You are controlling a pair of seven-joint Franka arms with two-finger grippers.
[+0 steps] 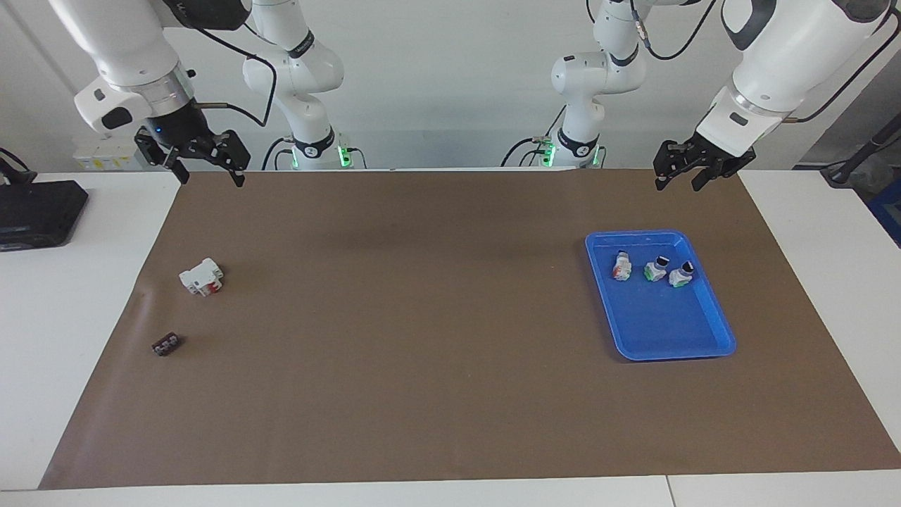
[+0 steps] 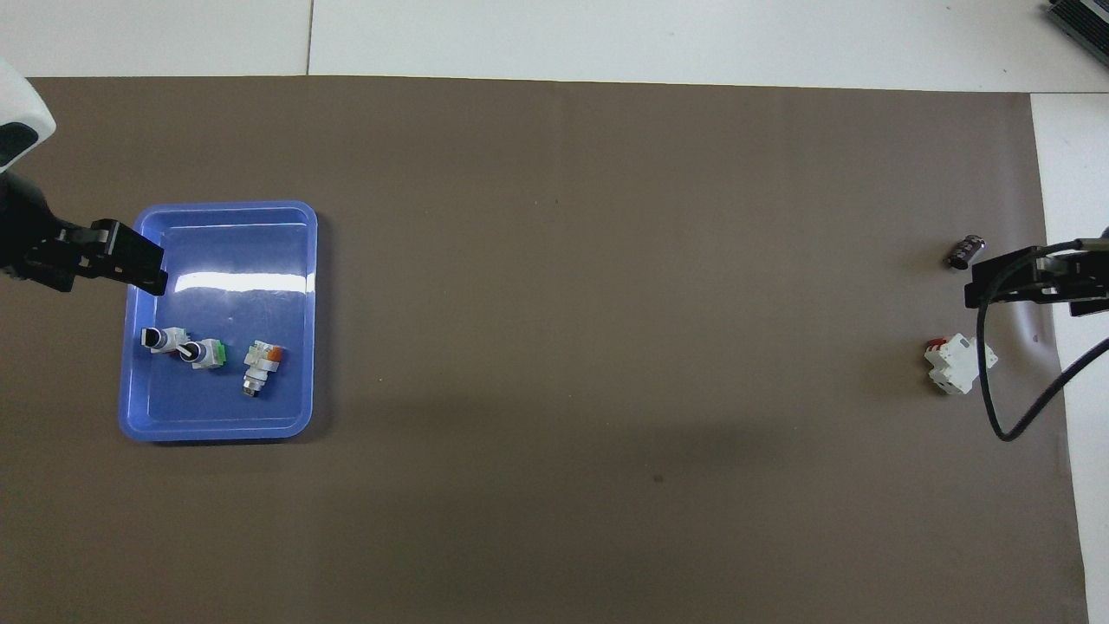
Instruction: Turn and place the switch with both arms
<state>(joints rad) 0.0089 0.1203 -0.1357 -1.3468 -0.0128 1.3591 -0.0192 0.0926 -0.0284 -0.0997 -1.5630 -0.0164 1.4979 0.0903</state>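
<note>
Two switches with green ends and black knobs lie side by side in the blue tray (image 1: 662, 320) (image 2: 227, 208), one (image 1: 656, 268) (image 2: 204, 353) beside the other (image 1: 681, 274) (image 2: 164, 339). A third small part with an orange end (image 1: 621, 266) (image 2: 262, 364) lies next to them. My left gripper (image 1: 678, 184) (image 2: 145, 262) hangs open and holds nothing, raised over the brown mat by the tray's corner. Over the mat's edge at the right arm's end, my right gripper (image 1: 211, 179) (image 2: 977, 290) waits open, with nothing between its fingers.
A larger white block with red parts (image 1: 201, 276) (image 2: 956, 364) and a small dark brown block (image 1: 166, 344) (image 2: 964, 251) lie on the brown mat (image 1: 422, 317) toward the right arm's end. A black box (image 1: 39, 211) sits on the white table there.
</note>
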